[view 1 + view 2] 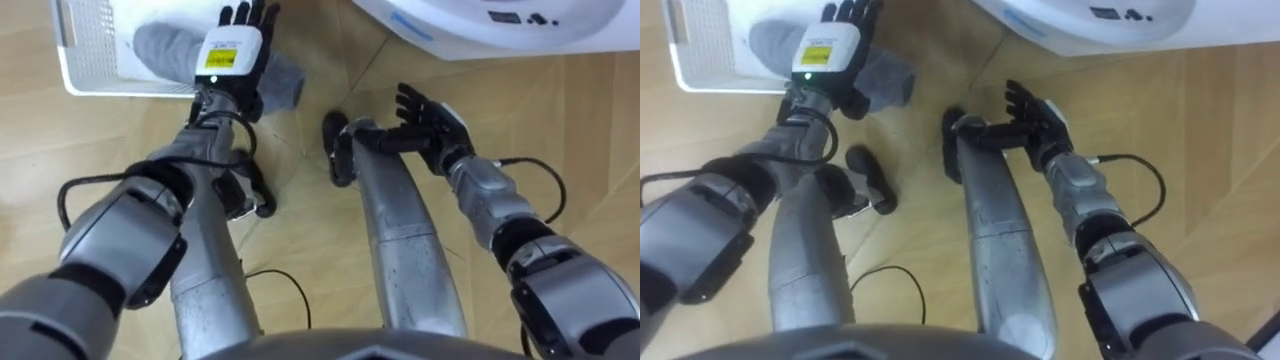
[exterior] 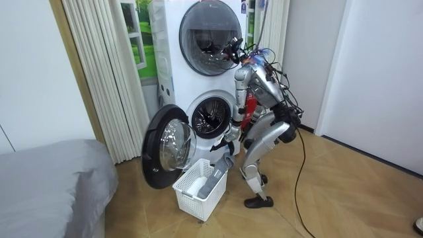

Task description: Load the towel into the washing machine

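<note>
A grey towel (image 1: 160, 48) lies in a white laundry basket (image 1: 88, 55) and hangs over its rim onto the floor side (image 1: 888, 80). My left hand (image 1: 235, 55) is stretched out over the towel at the basket's edge, fingers straight and spread, back of the hand up. My right hand (image 1: 432, 120) hovers open over the wooden floor beside my knee, holding nothing. The room view shows me bent forward over the basket (image 2: 195, 197), towel (image 2: 215, 182) draped on its side. The washing machine (image 2: 213, 118) stands just behind with its round door (image 2: 165, 142) swung open.
The washer's white front (image 1: 500, 25) lies close ahead on my right. A second machine (image 2: 211, 30) is stacked above it. A curtain and a grey bed (image 2: 53, 185) are on the room view's left. Bare wooden floor (image 2: 344, 198) stretches behind me.
</note>
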{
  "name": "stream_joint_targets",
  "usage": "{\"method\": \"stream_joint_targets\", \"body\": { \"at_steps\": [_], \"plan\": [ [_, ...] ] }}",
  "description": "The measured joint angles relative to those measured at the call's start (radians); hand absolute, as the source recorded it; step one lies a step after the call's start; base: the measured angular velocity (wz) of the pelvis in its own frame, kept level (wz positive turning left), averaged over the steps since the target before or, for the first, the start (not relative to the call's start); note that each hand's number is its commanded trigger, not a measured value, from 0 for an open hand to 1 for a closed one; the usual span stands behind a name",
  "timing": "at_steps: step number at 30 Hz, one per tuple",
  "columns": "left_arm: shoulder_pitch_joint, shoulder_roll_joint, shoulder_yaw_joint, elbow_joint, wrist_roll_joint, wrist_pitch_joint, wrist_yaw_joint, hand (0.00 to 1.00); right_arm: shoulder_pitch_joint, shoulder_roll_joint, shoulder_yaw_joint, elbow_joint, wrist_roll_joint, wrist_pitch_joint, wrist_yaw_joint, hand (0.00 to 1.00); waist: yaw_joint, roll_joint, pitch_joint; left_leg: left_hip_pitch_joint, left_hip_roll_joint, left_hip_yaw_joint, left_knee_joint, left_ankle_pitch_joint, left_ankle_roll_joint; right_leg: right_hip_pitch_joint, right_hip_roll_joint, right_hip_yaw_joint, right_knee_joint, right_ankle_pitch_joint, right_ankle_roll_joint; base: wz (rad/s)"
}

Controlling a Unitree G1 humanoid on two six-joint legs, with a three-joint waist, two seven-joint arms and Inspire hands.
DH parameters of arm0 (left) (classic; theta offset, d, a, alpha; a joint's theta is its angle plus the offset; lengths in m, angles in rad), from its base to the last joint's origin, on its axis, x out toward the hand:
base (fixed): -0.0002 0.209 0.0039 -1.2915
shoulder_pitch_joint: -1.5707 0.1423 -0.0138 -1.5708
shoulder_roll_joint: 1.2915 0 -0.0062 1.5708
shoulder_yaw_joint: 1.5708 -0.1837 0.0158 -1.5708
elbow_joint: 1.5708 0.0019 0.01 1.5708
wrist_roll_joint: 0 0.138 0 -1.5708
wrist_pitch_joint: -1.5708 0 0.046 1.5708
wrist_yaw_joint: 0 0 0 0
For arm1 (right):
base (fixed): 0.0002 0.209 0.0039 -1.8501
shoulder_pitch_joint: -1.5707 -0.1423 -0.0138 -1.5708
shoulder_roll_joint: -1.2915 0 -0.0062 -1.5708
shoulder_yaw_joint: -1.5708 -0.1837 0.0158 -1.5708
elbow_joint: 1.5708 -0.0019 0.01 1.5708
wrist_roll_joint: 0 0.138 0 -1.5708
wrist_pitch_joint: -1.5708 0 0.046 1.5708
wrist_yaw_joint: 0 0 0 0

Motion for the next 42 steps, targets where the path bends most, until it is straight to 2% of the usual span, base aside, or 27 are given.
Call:
{"method": "stream_joint_targets", "body": {
  "at_steps": [6, 9, 10, 12, 15, 16, 17, 22, 26, 32, 36, 38, 42],
  "plan": [
    [-0.001, 0.015, -0.036, 0.0, 0.0, 0.0, -0.007, 0.0, 0.0, 0.008, 0.014, -0.02, 0.017, -0.002, 0.0, 0.0, -0.046, -0.013, 0.0043, -0.016, 0.014, 0.005, 0.027, -0.02, 0.0, -0.02, 0.004, -0.001, 0.018, -0.01, -0.002, -0.08],
    [0.001, 0.014, -0.076, 0.002, 0.0, 0.0, -0.035, 0.29, 0.0, 0.015, 0.025, -0.02, 0.019, -0.004, 0.007, 0.0, -0.052, -0.022, 0.0034, -0.02, 0.031, 0.003, 0.039, -0.031, -0.001, -0.02, 0.013, -0.008, 0.017, -0.012, -0.004, -0.13],
    [0.002, 0.014, -0.083, 0.007, 0.0, 0.0, -0.055, 0.52, 0.0, 0.018, 0.026, -0.019, 0.02, -0.007, 0.008, 0.0, -0.055, -0.024, 0.0035, -0.022, 0.038, 0.004, 0.045, -0.036, -0.001, -0.022, 0.013, -0.011, 0.02, -0.013, -0.005, -0.15],
    [0.001, 0.013, -0.091, 0.02, -0.005, 0.002, -0.092, 0.58, -0.003, 0.023, 0.028, -0.018, 0.022, -0.009, 0.01, 0.0, -0.064, -0.028, 0.0029, -0.027, 0.041, 0.004, 0.054, -0.042, -0.001, -0.028, 0.013, -0.011, 0.028, -0.015, -0.007, -0.07],
    [0.001, 0.017, -0.109, 0.031, -0.014, 0.026, -0.173, 0.8, -0.018, 0.025, 0.029, -0.011, 0.022, -0.005, 0.029, 0.0, -0.073, -0.039, 0.0025, -0.038, 0.044, 0.005, 0.061, -0.046, -0.002, -0.04, 0.011, -0.015, 0.032, -0.018, -0.006, -0.05],
    [0.002, 0.016, -0.109, 0.035, -0.014, 0.032, -0.191, 0.92, -0.017, 0.025, 0.029, -0.011, 0.022, -0.002, 0.03, 0.0, -0.074, -0.041, 0.0019, -0.038, 0.045, 0.005, 0.062, -0.046, -0.003, -0.04, 0.011, -0.016, 0.033, -0.018, -0.007, 0.0],
    [0.002, 0.017, -0.109, 0.04, -0.015, 0.04, -0.225, 1.0, -0.019, 0.026, 0.025, -0.012, 0.021, 0.001, 0.033, 0.0, -0.077, -0.043, 0.0021, -0.039, 0.043, 0.004, 0.062, -0.047, -0.003, -0.04, 0.01, -0.017, 0.033, -0.019, -0.007, 0.0],
    [0.0, 0.02, -0.112, 0.039, -0.036, 0.073, -0.366, 1.0, -0.02, 0.035, 0.017, -0.012, 0.011, 0.019, 0.043, 0.0, -0.083, -0.048, -0.0008, -0.042, 0.043, 0.0, 0.06, -0.047, -0.003, -0.04, 0.01, -0.02, 0.026, -0.019, -0.007, 0.0],
    [0.001, 0.038, -0.173, 0.043, -0.06, 0.105, -0.487, 1.0, -0.026, 0.047, 0.016, -0.009, 0.01, 0.033, 0.042, 0.0, -0.099, -0.052, -0.0031, -0.038, 0.041, 0.005, 0.051, -0.046, -0.002, -0.039, 0.001, -0.024, 0.022, -0.019, -0.007, 0.0],
    [0.014, 0.041, -0.221, 0.039, -0.101, 0.141, -0.645, 1.0, -0.044, 0.049, 0.006, 0.019, 0.006, 0.046, 0.039, 0.0, -0.099, -0.054, -0.0042, -0.028, 0.039, 0.008, 0.034, -0.046, -0.002, -0.033, -0.001, -0.025, 0.008, -0.018, -0.007, -0.01],
    [0.013, 0.037, -0.229, 0.039, -0.133, 0.155, -0.688, 1.0, -0.049, 0.051, 0.003, 0.028, -0.003, 0.063, 0.034, 0.0, -0.096, -0.055, -0.0052, -0.011, 0.041, 0.011, 0.023, -0.044, -0.001, -0.013, -0.005, -0.034, -0.007, -0.018, -0.007, 0.0],
    [0.013, 0.031, -0.228, 0.04, -0.133, 0.158, -0.705, 1.0, -0.047, 0.051, 0.005, 0.033, -0.018, 0.068, 0.03, 0.0, -0.095, -0.057, -0.0066, 0.013, 0.04, 0.025, 0.01, -0.041, 0.003, 0.008, -0.018, -0.045, -0.018, -0.017, -0.007, 0.0],
    [0.024, 0.022, -0.227, 0.04, -0.133, 0.16, -0.71, 1.0, -0.042, 0.051, 0.01, 0.049, -0.056, 0.076, 0.027, 0.0, -0.093, -0.059, -0.0088, 0.066, 0.039, 0.034, -0.025, -0.035, 0.004, 0.062, -0.021, -0.051, -0.055, -0.01, -0.003, -0.01]
  ]
}}
